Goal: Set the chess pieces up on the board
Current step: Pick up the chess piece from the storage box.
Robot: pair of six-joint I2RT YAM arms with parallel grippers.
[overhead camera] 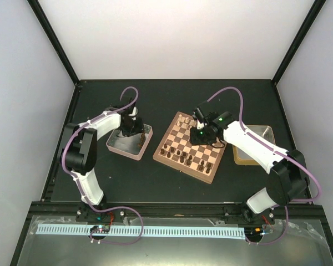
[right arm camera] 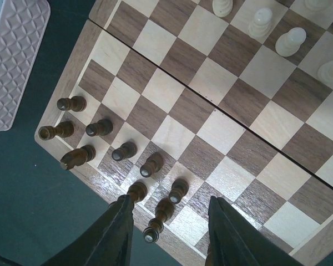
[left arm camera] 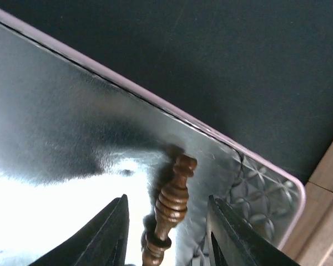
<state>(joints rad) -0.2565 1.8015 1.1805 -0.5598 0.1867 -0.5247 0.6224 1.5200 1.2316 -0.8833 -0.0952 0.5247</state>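
Left jaws stand apart astride a dark chess piece (left arm camera: 172, 205) lying in the metal tray (left arm camera: 55, 111), not yet gripping; right jaws hang released above the board (right arm camera: 233, 100), holding nothing; about ten dark pieces (right arm camera: 124, 151) stand there already; probably over half done.

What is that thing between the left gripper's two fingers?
A dark brown chess piece in the metal tray, apart from both fingers of the left gripper; the left wrist view shows it.

board (overhead camera: 183, 169) between left tray (overhead camera: 122, 147) and right tray (overhead camera: 262, 132), chess pieces (overhead camera: 177, 152) on board's near rows, chessmen in left tray
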